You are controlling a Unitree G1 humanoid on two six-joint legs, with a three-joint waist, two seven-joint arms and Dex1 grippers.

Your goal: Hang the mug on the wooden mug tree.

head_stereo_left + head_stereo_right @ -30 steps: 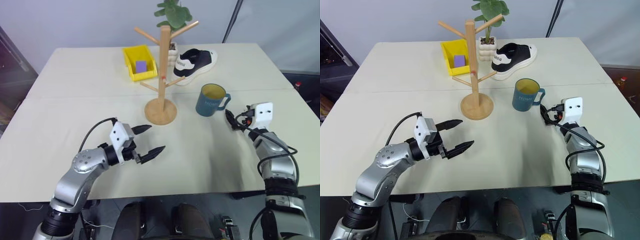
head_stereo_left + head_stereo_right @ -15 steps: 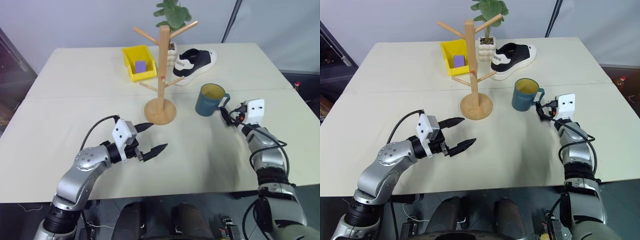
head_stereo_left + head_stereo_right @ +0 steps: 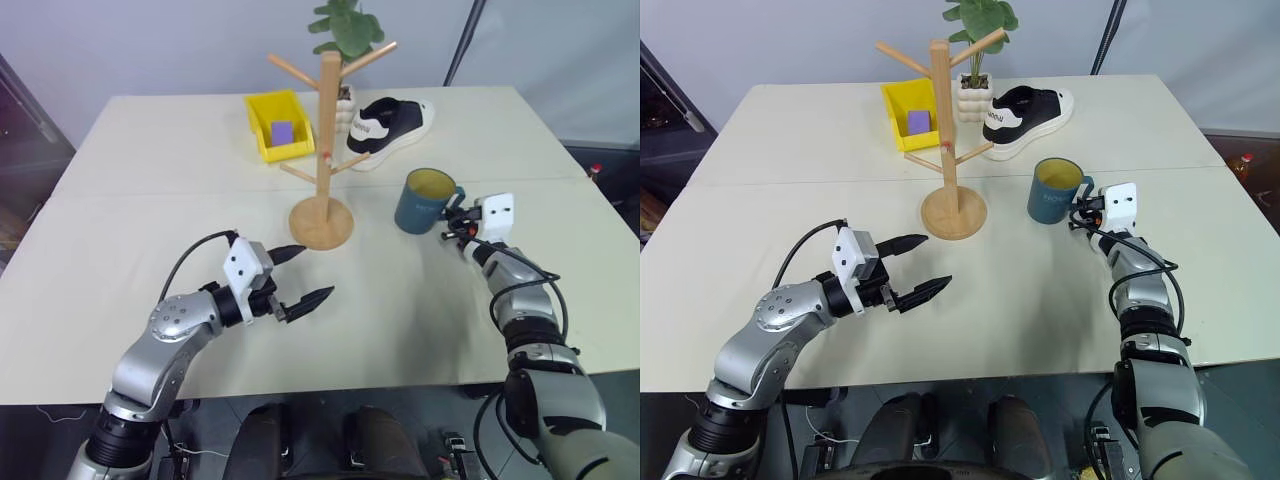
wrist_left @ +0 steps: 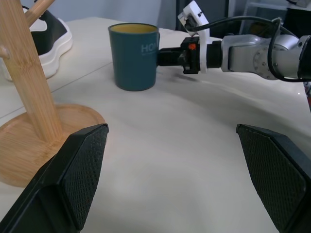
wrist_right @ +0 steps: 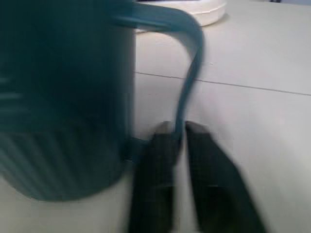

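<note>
Right jaws [image 5: 178,133] pinched together on the lower part of the loop handle of the mug [image 3: 422,201], one black finger on each side of the thin handle wall. Mug upright on the table [image 3: 150,210], teal-blue with a yellowish inside, handle turned toward the right arm, standing to the right of the wooden mug tree [image 3: 323,150] and apart from its disc base. No mug on any peg of the tree.

Left jaws [image 3: 298,276] wide apart, holding nothing, hanging well above the table in front of the tree's base, fingertips aimed forward and to the right, toward the mug.

Farther back: a yellow bin [image 3: 278,124] with a small purple block [image 3: 283,131] inside, just left of the tree's post; a black-and-white sneaker [image 3: 390,126] behind the mug; a potted plant [image 3: 345,30] at the far edge, partly hidden by the tree's upper pegs.
</note>
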